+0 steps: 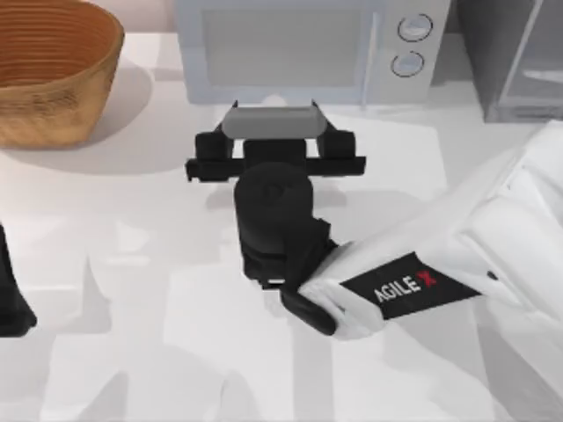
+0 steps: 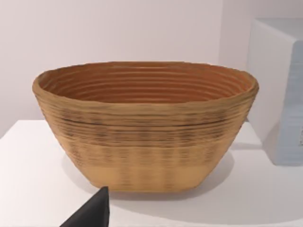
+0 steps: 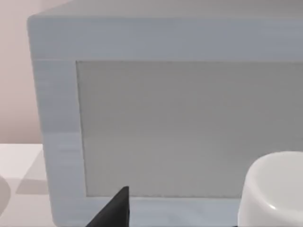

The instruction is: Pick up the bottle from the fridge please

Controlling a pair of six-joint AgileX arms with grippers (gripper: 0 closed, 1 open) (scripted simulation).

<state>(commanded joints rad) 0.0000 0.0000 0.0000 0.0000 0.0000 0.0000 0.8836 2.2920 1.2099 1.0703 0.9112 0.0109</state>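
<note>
Reaching in from the right side of the tabletop point(image 1: 176, 352), the right arm carries its tool point(image 1: 271, 132) to the middle, just in front of the light blue-grey microwave point(image 1: 290, 44); the two black fingers are spread apart in a released pose, and between them a pale grey, flat-looking piece is seen from above; I cannot tell if they press on it. In the right wrist view the pale door panel of the microwave point(image 3: 189, 127) stands close ahead; a dark fingertip point(image 3: 116, 210) points up at the lower edge, and a white rounded object point(image 3: 272, 189) sits in the corner, but what it is I cannot tell. The fridge point(image 1: 519, 61) stands at the far right of the tabletop, beside the microwave, with its pale front panel in a light frame; the bottle I cannot make out. The woven basket point(image 1: 53, 70) rests at the far left. The left arm is parked at the left edge; whether its tool point(image 2: 92, 213) is released or clenched I cannot tell; its wrist view faces the basket point(image 2: 147, 127).
</note>
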